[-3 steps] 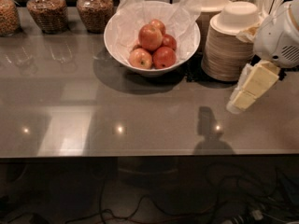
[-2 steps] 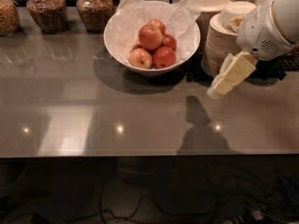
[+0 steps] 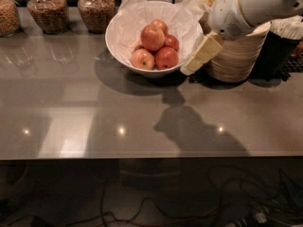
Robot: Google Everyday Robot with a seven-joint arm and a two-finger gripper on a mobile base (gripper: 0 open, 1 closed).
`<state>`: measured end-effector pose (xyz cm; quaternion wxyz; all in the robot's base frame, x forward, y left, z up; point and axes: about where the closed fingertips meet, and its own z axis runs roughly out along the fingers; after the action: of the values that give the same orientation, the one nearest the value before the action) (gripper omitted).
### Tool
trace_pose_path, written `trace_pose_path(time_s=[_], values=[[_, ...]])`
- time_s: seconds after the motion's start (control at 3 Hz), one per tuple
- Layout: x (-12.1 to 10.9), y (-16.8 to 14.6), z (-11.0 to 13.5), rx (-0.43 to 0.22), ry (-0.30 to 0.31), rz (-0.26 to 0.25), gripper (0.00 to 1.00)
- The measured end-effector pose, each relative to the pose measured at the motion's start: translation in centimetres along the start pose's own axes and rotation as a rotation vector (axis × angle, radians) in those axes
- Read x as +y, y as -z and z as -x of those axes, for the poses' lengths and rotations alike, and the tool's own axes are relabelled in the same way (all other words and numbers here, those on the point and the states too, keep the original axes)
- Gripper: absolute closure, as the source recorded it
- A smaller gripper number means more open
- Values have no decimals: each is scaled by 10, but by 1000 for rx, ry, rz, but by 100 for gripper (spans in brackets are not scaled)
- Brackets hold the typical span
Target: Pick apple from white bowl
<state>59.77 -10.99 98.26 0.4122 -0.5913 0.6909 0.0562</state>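
Your desk carries the white bowl toward its back edge, paper-lined and heaped with apples. The hand hangs just outside the bowl's right rim, in front of a stack of tan bowls, slanting down and leftward; you cannot tell whether it is released or clenched. The apple, biggest and topmost, lies leftward beyond the rim, so you will probably need to rise over it first.

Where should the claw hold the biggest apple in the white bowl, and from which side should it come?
Probably grip the apple across its round middle, coming from above: it sits on top of the pile, with other apples close around it. The claw hangs by the rim of the white bowl.
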Motion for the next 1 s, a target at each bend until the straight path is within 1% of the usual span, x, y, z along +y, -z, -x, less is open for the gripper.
trace_pose_path(time_s=[0.33, 0.67, 1.0], values=[[-17, -31, 18, -21, 30, 7, 0], [-46, -89, 39, -20, 58, 3, 0], [-46, -89, 39, -20, 58, 3, 0]])
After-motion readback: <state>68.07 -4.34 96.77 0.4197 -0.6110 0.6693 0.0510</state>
